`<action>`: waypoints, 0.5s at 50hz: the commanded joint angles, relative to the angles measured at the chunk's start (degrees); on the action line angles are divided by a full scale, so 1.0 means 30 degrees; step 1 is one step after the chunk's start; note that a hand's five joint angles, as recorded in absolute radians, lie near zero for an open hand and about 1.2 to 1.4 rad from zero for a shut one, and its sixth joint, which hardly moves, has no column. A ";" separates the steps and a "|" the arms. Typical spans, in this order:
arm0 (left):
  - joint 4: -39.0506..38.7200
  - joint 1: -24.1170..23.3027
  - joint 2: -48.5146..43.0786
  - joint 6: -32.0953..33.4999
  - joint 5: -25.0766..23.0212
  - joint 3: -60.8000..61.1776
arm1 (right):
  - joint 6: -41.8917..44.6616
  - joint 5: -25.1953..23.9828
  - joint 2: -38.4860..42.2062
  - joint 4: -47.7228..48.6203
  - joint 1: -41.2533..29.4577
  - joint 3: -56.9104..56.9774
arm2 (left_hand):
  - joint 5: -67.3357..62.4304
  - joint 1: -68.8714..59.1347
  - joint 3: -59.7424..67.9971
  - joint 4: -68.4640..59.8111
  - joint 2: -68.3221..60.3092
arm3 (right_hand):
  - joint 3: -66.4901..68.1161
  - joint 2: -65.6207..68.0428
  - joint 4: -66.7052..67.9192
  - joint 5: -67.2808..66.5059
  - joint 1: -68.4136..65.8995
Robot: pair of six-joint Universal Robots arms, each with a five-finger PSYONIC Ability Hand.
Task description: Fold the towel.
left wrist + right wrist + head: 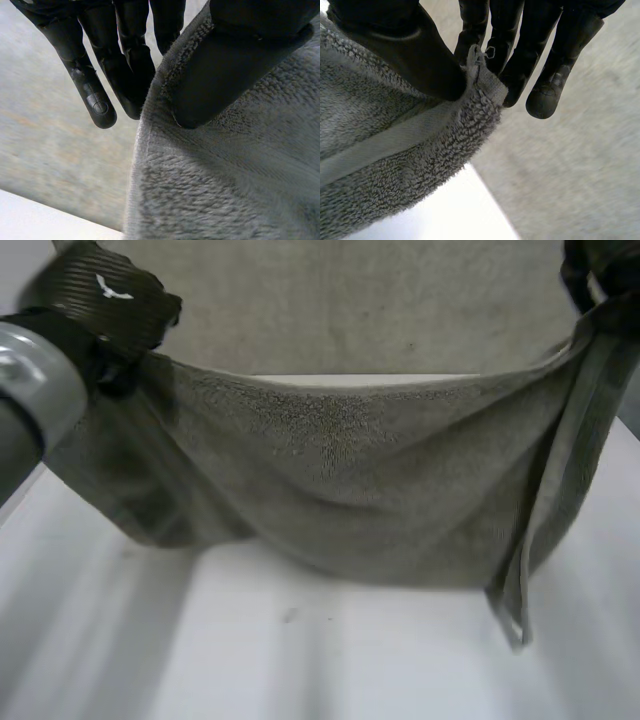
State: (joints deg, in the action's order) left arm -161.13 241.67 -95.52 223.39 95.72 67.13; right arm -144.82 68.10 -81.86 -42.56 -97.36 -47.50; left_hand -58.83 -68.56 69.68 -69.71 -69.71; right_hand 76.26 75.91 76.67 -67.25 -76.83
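At the left of the head view, the left arm point(30, 380) comes in and ends in the left hand point(105, 300), held up above the table point(300, 660); its wrist view has the thumb point(225, 65) pressed flat on the pile of the towel point(340, 480) just inside an edge, with the fingers point(127, 75) straight behind that edge, so the cloth is pinched between them; the outermost finger stands clear and touches nothing. Between the two hands the towel is slung like a hammock; its top edge dips in a shallow curve and its body sags in a deep belly over the white table; whether the lowest fold touches the table cannot be told. Toward the right the cloth draws up into a tight bunch at the right hand point(600, 285), also raised; from that bunch a narrow length hangs down, ending in a hemmed corner low beside the belly. The right wrist view has that hand's thumb point(410, 55) closed against its fingers point(515, 55) on a corner of the towel, right at the flat woven band near the hem; one finger stands apart from the cloth.
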 commanded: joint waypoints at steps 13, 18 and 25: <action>0.1121 0.0976 -1.2839 -0.0429 -0.0500 -1.4907 | 0.0842 0.3667 1.0354 0.3143 -0.2264 0.9301 | -0.3724 -0.3813 0.3441 -0.3430 -0.3431 | 0.1248 0.1364 0.1109 -0.0916 -0.1056; -0.2797 0.1093 -1.2317 -0.4370 -0.0939 -1.8978 | -0.2283 0.3844 0.9859 0.7441 -0.2266 1.3543 | -0.3724 -0.3813 0.3441 -0.3430 -0.3431 | 0.1248 0.1364 0.1109 -0.0916 -0.1056; -0.3598 0.1501 -1.0350 -0.7865 -0.1056 -1.7841 | -0.4490 0.3200 0.8364 0.7688 -0.2206 1.3816 | -0.3724 -0.3813 0.3441 -0.3430 -0.3431 | 0.1248 0.1364 0.1109 -0.0916 -0.1056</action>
State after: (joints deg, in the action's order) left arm -169.07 244.98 -132.11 209.83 92.85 10.41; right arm -152.01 79.77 -52.39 -20.53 -104.35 -6.69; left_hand -59.06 -68.57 69.70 -69.74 -69.73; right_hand 76.26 75.91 77.29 -67.25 -76.84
